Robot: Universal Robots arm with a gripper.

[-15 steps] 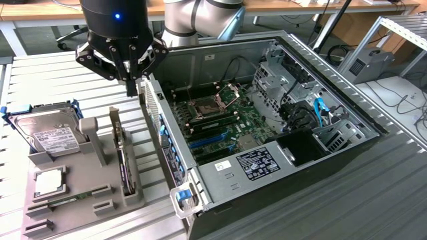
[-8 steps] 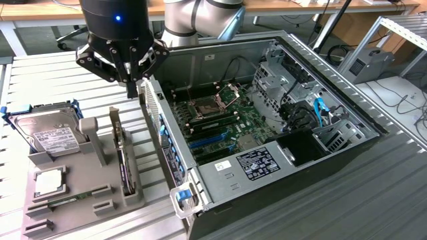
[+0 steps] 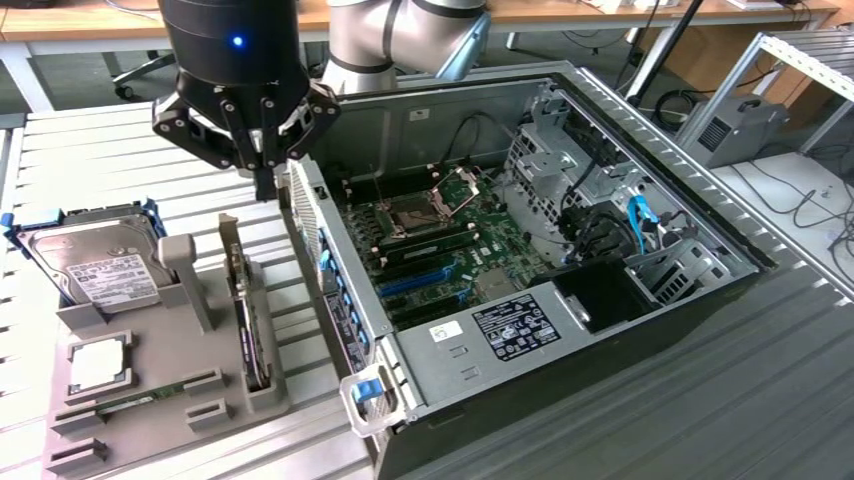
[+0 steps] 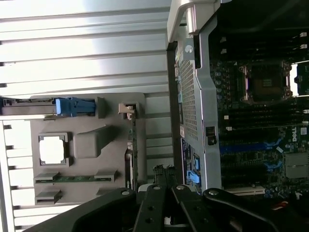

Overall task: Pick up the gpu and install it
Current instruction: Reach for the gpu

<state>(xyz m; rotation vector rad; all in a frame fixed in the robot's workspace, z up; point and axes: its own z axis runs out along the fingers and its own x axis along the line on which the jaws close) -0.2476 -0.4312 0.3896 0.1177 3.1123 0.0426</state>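
Observation:
The gpu point(image 3: 246, 322) stands on its long edge in a slot of the grey holder point(image 3: 200, 400), with its silver bracket at the far end. In the wrist view the gpu point(image 4: 132, 150) appears as a thin green strip. My gripper point(image 3: 267, 188) hangs above the far end of the card, between the holder and the open computer case point(image 3: 400, 395). It is shut with nothing between its fingers, and the black fingers point(image 4: 158, 173) meet in the wrist view. Inside the case the motherboard point(image 3: 441, 250) lies bare, with blue slots point(image 3: 416, 284).
A silver hard drive point(image 3: 100, 265) in a blue frame, a processor point(image 3: 96, 365) and a memory stick point(image 3: 131, 405) share the holder. The case's perforated rear wall point(image 3: 310, 215) stands just beside the gripper. A drive cage and cables fill the case's right side in the exterior view.

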